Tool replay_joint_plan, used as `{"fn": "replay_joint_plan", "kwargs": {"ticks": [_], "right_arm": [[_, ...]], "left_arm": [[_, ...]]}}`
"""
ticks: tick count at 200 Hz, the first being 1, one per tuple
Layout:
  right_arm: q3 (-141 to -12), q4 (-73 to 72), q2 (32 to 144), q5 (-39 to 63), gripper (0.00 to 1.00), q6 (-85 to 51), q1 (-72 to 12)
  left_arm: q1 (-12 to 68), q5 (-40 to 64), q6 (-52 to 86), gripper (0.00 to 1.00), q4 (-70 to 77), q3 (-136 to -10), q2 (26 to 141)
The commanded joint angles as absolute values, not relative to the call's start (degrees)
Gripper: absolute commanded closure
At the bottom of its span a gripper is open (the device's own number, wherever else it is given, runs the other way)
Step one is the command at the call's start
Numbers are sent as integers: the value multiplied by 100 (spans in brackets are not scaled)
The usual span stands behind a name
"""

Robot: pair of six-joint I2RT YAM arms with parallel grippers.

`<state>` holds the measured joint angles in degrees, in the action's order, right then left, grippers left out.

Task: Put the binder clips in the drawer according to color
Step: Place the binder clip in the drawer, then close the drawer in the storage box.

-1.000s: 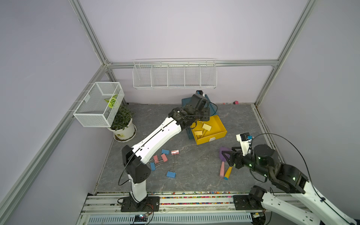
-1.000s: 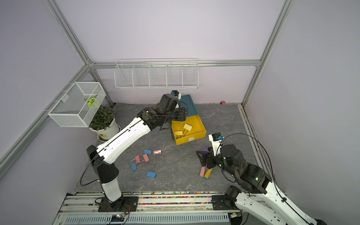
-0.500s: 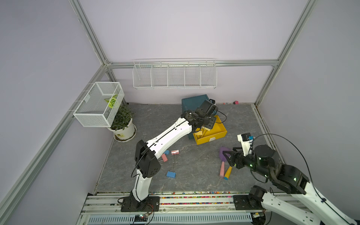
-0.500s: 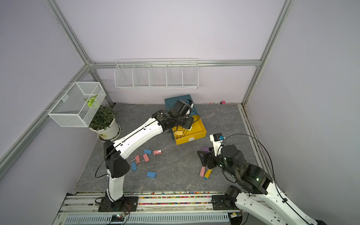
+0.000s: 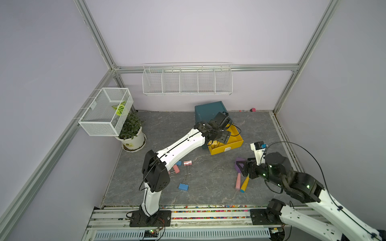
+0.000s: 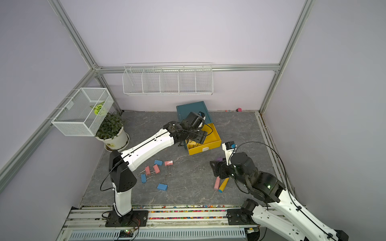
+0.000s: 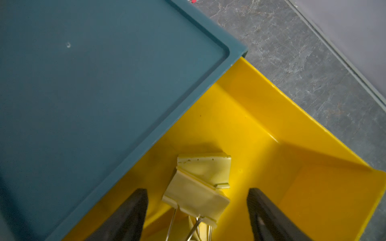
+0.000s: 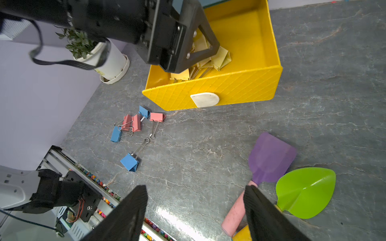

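In both top views the left gripper (image 5: 218,136) hung over the pulled-out yellow drawer (image 5: 228,146) of the teal cabinet (image 5: 208,109). Its body hid most of what lay inside, and its jaws could not be read there. Six clips lay loose on the floor, three pink clips (image 6: 156,168) and three blue clips (image 6: 143,178). The nearest blue clip (image 6: 162,186) pointed its wire handles back toward the drawer, meeting the handles of a pink clip (image 6: 168,163) end to end. The right gripper (image 6: 217,169) hung high over the toy shovels and covered most of the purple shovel (image 6: 219,159). In the left wrist view the black fingers (image 7: 133,210) stood wide apart and touched nothing. A yellow clip (image 7: 196,199) lay free between them in the drawer, overlapping a second yellow clip (image 7: 205,167). Its handles ran off the frame's edge. In the right wrist view the right gripper's jaws were spread and empty above bare floor, the left gripper blocked most of the drawer's clips, and a finger cut off the handle of the green shovel (image 8: 305,192).
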<state>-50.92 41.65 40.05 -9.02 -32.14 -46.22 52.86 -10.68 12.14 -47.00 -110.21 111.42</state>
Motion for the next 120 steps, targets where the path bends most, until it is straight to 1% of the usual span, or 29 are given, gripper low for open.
{"fn": "replay_joint_plan", "kwargs": {"ticks": [1,18,53,89,120], "right_arm": [[-5171,4165,4221,-1001,22,-3364,-4624],[-5255,4166,4437,-1003,23,-3325,-4619],[-5434,4047,4911,-1000,32,-3066,-4473],[-5574,3725,5475,-810,34,-2734,-4237],[-5714,3544,5978,-774,35,-2462,-4232]], "left_arm": [[5328,-1143,1311,13,-4565,-10978,10727],[5326,-1130,1425,13,-4493,-10954,10527],[5326,-1147,1705,15,-4077,-10443,9761],[5216,-1640,2497,19,-3893,-9447,8842],[4990,-1933,3299,22,-3815,-8170,7928]]}}
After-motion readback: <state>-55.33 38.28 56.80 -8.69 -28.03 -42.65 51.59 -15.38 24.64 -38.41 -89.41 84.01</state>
